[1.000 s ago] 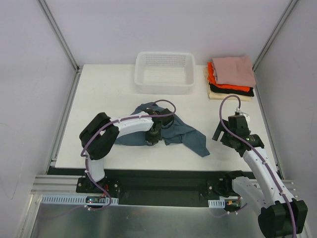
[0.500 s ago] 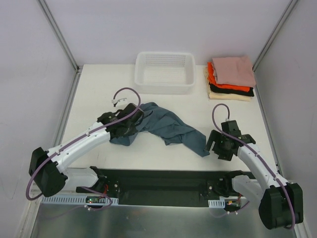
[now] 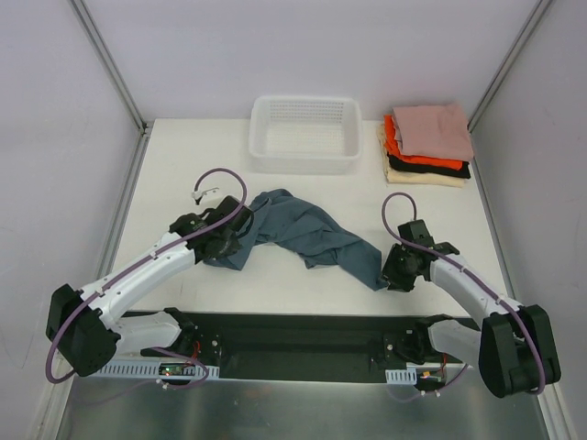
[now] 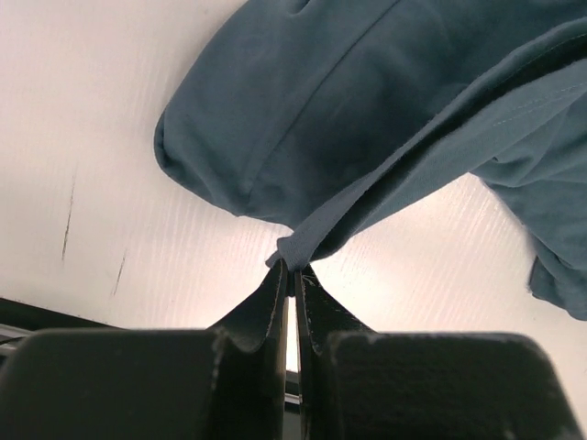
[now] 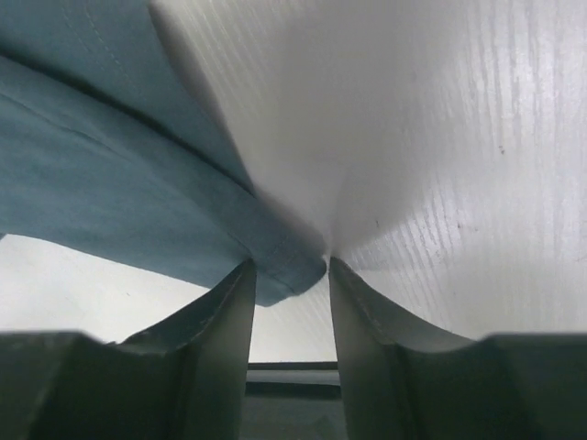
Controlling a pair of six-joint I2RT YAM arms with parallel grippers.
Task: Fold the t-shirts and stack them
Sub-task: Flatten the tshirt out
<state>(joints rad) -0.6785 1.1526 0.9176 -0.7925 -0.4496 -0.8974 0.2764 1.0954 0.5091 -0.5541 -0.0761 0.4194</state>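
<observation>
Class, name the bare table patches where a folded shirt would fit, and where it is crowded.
Bare: the far-left corner of the table, between the white mesh basket and left edge; the strip between the folded t-shirt stack and right gripper. Crowded: the middle, where the blue-grey t-shirt sprawls.

Top view looks down from above the table (image 3: 183, 156) — both wrist views sit close, sharing the blue-grey shirt (image 3: 312, 234)

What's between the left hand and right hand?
The blue-grey t-shirt, bunched, runs from left hand to right hand; nothing else. The top view shows it.
</observation>
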